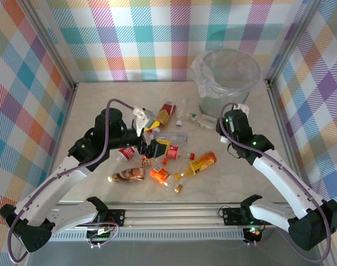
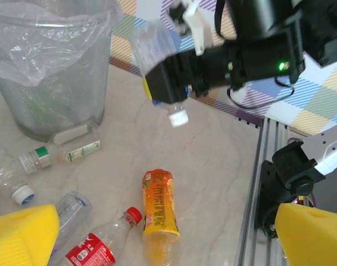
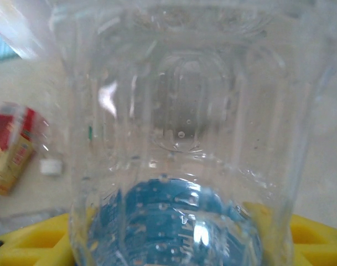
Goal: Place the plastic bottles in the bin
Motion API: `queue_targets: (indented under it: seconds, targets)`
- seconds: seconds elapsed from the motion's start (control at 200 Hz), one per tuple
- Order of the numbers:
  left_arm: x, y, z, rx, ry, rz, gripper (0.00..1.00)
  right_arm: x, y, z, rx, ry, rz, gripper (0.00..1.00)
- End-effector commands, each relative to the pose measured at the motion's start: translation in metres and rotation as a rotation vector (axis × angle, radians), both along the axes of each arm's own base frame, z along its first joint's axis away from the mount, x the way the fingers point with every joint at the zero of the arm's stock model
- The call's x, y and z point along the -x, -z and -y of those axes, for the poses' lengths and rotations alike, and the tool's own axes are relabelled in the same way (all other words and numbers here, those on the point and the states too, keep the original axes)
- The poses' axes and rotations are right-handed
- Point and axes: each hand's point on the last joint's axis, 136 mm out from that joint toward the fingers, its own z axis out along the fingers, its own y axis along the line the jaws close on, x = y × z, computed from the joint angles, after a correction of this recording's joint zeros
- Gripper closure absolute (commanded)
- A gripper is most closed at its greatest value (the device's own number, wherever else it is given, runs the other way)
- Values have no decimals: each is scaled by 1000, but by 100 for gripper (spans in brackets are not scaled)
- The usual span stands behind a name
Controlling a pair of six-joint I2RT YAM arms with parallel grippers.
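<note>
My right gripper (image 1: 222,127) is shut on a clear plastic bottle (image 3: 179,138) with a blue label, which sits between its yellow pads (image 3: 317,238). In the left wrist view this bottle (image 2: 151,41) hangs above the table, white cap down, beside the bin (image 2: 52,72). The bin (image 1: 229,77), translucent grey with a clear bag liner, stands at the back right. My left gripper (image 1: 143,130) is open over the scattered bottles. Between its yellow fingers (image 2: 21,233) lies an orange bottle (image 2: 158,213), with a red-labelled bottle (image 2: 96,249) next to it.
Several bottles lie mid-table: an orange one (image 1: 202,162), a brown one (image 1: 126,175), a clear one (image 1: 171,137) and a small one (image 1: 201,119) near the bin. An orange-labelled bottle (image 1: 179,189) lies near the front rail (image 1: 174,213). Checked walls close in three sides.
</note>
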Motion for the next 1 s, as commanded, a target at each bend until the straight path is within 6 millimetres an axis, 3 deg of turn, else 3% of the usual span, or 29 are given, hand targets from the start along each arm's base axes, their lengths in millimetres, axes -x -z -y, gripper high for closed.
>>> queue_targets:
  seconds: [0.0, 0.245, 0.55, 0.725, 0.995]
  targets:
    - [-3, -6, 1, 24, -13, 11, 0, -26, -58, -6, 120, -69, 145, 41]
    - [-7, -4, -1, 40, -39, 15, 0, -72, -135, -19, 194, -116, 281, 41]
    - [-16, -15, -11, 98, -132, 91, 0, -145, -164, -6, 270, -53, 335, 41]
    - [-18, -14, -12, 94, -144, 94, 0, -175, -163, 6, 307, -27, 310, 41]
    - [-19, -10, -11, 75, -141, 85, 0, -200, -121, 0, 263, -144, 161, 41]
